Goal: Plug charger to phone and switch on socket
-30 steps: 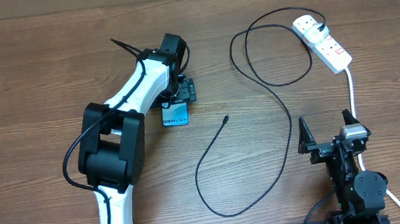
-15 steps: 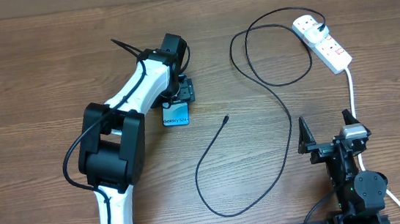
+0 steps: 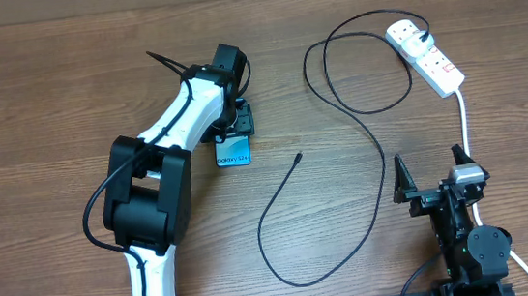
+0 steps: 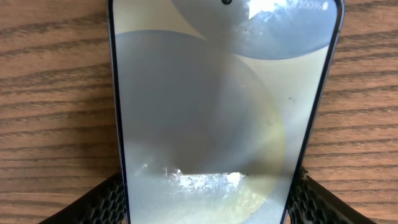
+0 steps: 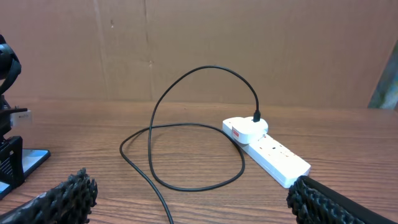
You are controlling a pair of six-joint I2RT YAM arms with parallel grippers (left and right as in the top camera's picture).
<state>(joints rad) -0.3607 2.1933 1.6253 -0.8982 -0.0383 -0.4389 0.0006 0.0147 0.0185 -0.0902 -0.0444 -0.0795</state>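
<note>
Phone (image 3: 232, 155) | screen reads "Galaxy S24", "100%" | left claw (image 4: 211, 200) grips it

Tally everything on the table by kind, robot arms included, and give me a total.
Phone: 1
Black charger cable: 1
White socket strip: 1
Robot arms, left and right: 2
Total: 5

Wood-grain table (image 3: 36, 102), brown cardboard backdrop (image 5: 298, 43) behind it
</note>
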